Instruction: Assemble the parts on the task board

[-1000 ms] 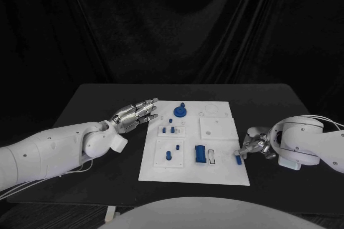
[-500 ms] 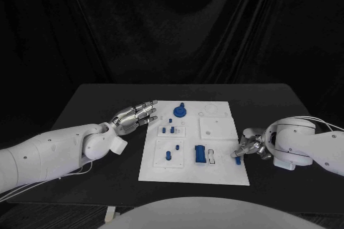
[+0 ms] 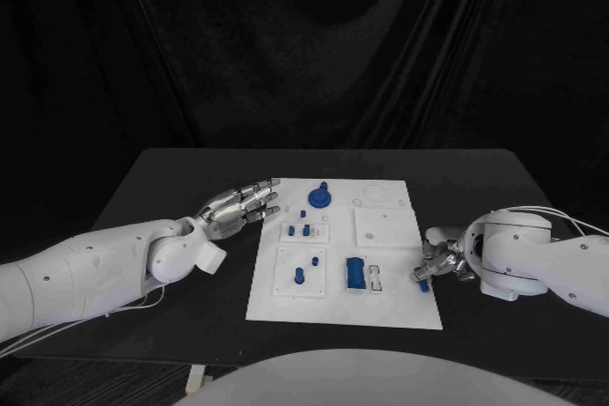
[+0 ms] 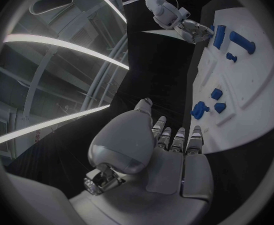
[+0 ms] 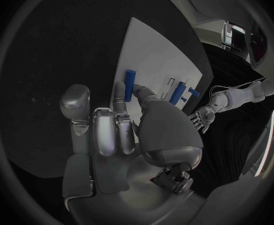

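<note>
Nearest on the black table (image 3: 165, 173), at the right edge of the flat white rectangular task board (image 3: 393, 300), the right hand (image 3: 442, 258) reaches in from the right with its silver fingers bent down around a short blue cylindrical peg (image 3: 421, 284); the right wrist view shows that peg (image 5: 129, 78) lying at the board's edge (image 5: 159, 50) right at a fingertip (image 5: 119, 87), but whether the fingers actually clasp it cannot be told. Just left of it, on the board's near half, lie one tall blue rectangular block (image 3: 354, 275) beside a white slotted piece (image 3: 376, 277), and further left two small blue pegs (image 3: 302, 275) on a raised white square. Beyond these, two small blue studs (image 3: 299, 232) sit side by side on another raised square with one tiny blue pin (image 3: 302, 215) just behind, and at the far end stands one round blue knob (image 3: 319, 195). Left of the board, about level with the studs and apart from it, the left hand (image 3: 238, 204) hovers with fingers extended and slightly spread, holding nothing.
</note>
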Controlling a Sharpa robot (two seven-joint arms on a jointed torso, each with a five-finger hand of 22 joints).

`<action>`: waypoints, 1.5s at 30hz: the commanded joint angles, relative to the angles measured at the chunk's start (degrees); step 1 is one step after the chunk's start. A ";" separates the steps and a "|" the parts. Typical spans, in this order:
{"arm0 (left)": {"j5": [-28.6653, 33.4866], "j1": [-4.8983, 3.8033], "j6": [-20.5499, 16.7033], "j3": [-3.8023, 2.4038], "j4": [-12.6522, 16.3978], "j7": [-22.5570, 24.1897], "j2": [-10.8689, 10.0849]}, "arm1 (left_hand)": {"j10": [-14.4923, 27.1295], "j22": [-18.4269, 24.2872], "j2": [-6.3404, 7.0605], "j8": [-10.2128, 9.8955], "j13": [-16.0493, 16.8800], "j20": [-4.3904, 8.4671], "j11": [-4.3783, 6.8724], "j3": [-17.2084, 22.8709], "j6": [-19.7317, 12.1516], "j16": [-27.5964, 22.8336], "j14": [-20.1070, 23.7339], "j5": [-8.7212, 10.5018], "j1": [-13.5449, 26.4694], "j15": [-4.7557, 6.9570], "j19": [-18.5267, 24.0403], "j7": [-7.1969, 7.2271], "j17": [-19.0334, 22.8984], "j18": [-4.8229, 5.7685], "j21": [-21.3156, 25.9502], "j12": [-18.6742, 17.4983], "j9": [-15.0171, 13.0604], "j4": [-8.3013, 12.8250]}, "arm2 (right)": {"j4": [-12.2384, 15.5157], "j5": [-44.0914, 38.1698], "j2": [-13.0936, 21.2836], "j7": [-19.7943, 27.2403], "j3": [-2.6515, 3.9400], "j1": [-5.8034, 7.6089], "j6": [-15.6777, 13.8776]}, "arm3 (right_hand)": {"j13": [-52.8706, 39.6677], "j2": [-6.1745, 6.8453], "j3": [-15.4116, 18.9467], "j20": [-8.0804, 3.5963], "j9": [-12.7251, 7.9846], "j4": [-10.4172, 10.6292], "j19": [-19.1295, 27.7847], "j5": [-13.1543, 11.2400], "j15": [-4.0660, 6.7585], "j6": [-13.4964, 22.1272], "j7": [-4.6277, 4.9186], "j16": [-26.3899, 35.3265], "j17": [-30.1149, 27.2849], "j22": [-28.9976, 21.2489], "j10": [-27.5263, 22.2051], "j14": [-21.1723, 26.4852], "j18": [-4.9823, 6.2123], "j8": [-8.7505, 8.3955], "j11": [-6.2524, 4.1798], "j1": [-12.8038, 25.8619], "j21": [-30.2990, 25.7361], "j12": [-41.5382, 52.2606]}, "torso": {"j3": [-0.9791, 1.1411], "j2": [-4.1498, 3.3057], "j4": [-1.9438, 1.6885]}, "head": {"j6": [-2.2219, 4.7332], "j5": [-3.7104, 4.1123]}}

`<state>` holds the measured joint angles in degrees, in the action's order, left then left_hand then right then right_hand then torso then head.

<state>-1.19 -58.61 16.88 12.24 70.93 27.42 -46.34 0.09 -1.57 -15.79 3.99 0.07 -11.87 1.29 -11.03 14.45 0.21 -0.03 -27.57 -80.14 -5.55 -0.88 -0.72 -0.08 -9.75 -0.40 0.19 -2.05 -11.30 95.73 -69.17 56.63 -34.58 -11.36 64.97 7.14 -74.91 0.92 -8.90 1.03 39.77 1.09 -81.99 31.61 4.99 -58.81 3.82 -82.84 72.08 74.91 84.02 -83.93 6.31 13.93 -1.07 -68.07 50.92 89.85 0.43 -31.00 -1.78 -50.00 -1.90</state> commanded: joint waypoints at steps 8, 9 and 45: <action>0.16 0.13 0.94 -0.04 0.15 0.56 -0.22 | -0.09 0.02 -0.22 0.30 -0.07 -0.37 -0.34 0.11 -0.21 -0.21 0.03 -0.20 -0.04 -0.27 0.16 -0.41 0.08 -0.52 -0.12 -0.19 -0.04 0.42 | 1.23 10.23 1.11 0.12 -0.56 -0.95 -7.17 | -15.09 -0.92 -13.52 0.51 -9.16 -9.72 -0.30 8.34 -0.48 -0.93 0.33 -0.15 0.42 6.47 5.98 -3.16 0.21 -4.02 0.48 0.91 0.80 0.15 | 0.02 -0.01 0.01 | 0.00 -0.40; 0.16 0.13 0.93 -0.04 0.16 0.55 -0.25 | -0.09 0.02 -0.22 0.30 -0.07 -0.37 -0.34 0.11 -0.21 -0.21 0.03 -0.20 -0.04 -0.27 0.16 -0.41 0.08 -0.52 -0.12 -0.19 -0.04 0.42 | 1.58 11.76 1.33 0.36 -0.56 -0.92 -7.71 | -15.09 -0.90 -13.73 0.51 -9.19 -9.79 -0.33 8.58 -0.47 -0.96 0.32 -0.14 0.37 6.50 5.98 -3.16 0.19 -4.02 0.50 1.07 0.93 0.15 | 0.02 0.00 0.00 | 0.00 -0.41; 0.16 0.16 1.21 -0.04 0.09 0.40 0.23 | -0.20 0.08 -0.25 0.27 -0.02 -0.38 -0.45 0.18 -0.34 -0.21 0.03 -0.24 -0.07 -0.30 0.18 -0.45 0.08 -0.51 -0.10 -0.14 -0.03 0.58 | -0.08 23.50 -5.23 0.63 -0.56 1.48 -6.73 | -15.09 -1.12 -13.80 0.71 -9.88 -8.48 -0.71 3.03 -0.61 0.16 0.28 -0.45 0.49 6.92 5.98 -3.24 -0.14 -4.11 0.57 5.85 3.30 0.15 | 0.01 -0.01 -0.01 | 0.00 -0.13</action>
<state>-1.19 -58.54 17.14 12.26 70.97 27.29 -46.21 -0.10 -1.56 -15.78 3.99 0.09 -11.86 1.11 -10.87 14.24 0.21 -0.02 -27.57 -80.14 -5.54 -0.88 -0.93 -0.07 -9.74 -0.40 0.19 -2.04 -11.14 95.75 -42.67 51.41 -33.42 -11.94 66.57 -0.73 -74.94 -0.06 -16.38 1.65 29.80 -1.20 -82.61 34.99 4.42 -58.92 4.10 -83.03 72.54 74.90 83.82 -84.07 6.28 9.59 -0.69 -62.77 53.97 89.85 0.44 -31.04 -1.81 -50.00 -2.03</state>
